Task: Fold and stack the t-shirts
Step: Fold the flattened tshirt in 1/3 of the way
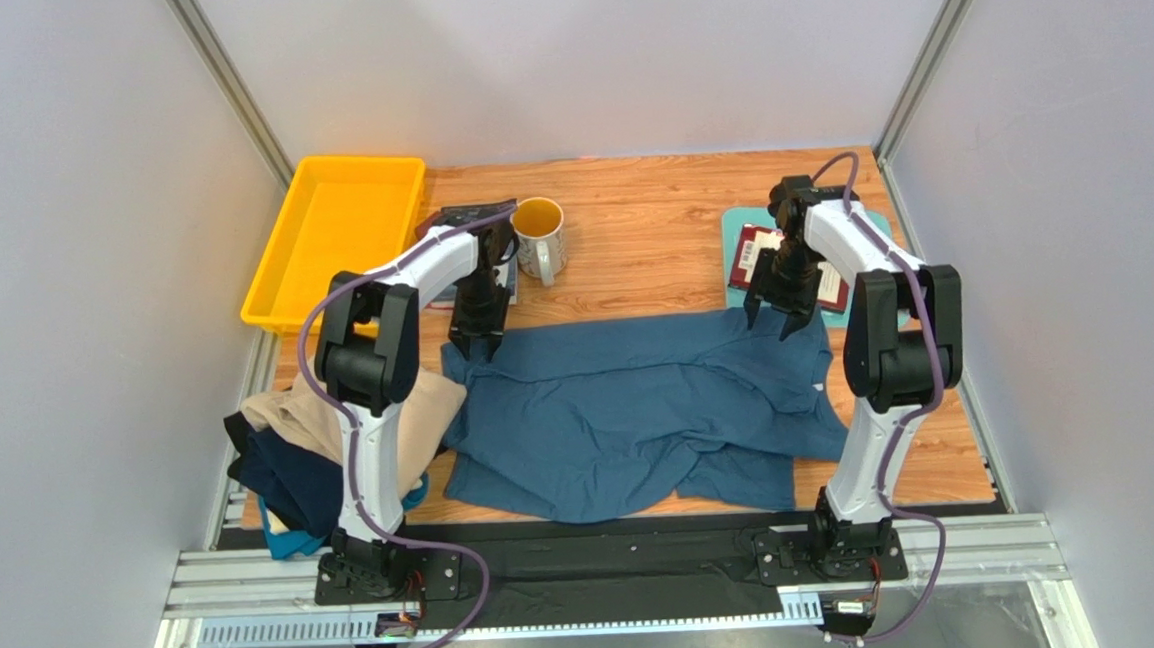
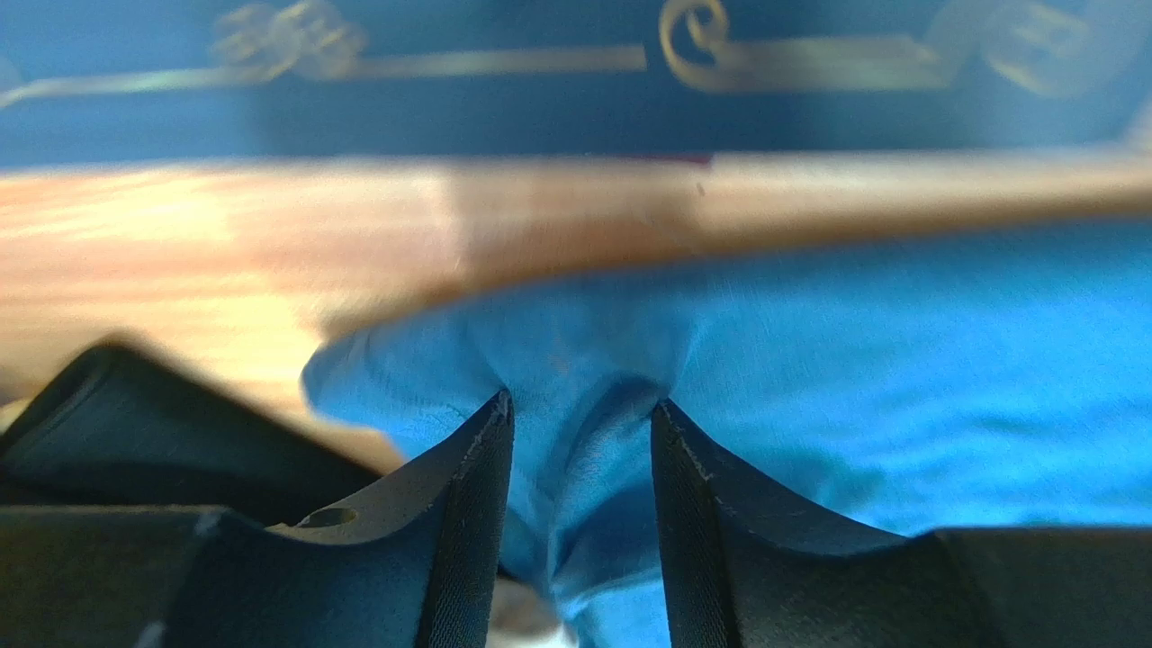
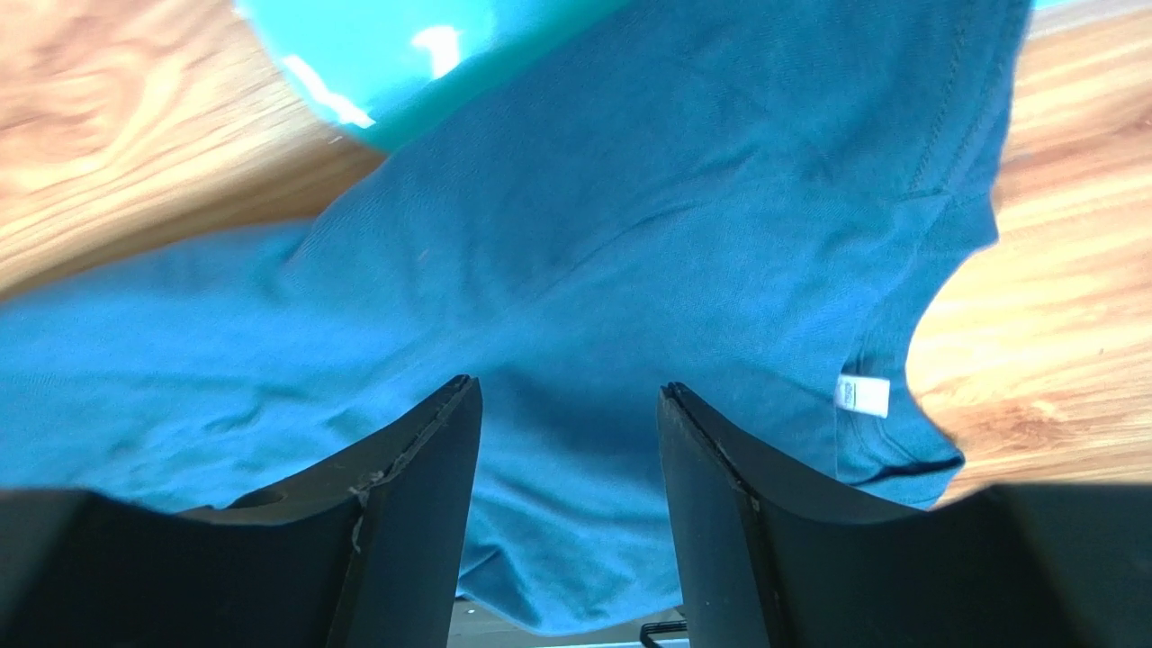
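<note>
two far corners of the teal shirt [image 1: 619,412], spread just this side of the cup [image 1: 539,233], are about to be in our grip: left gripper [image 1: 479,345] close by the cup, right gripper [image 1: 779,319] well to the cup's right, each half open and closing on the cloth, likely so the edge lifts level for folding.

High rear view — wrist cameras close on teal t-shirt [image 1: 619,412].

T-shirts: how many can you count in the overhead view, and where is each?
4: a teal-blue shirt spread mid-table; beige, navy and a light-blue sliver piled at the near-left edge. Others may be hidden underneath.
</note>
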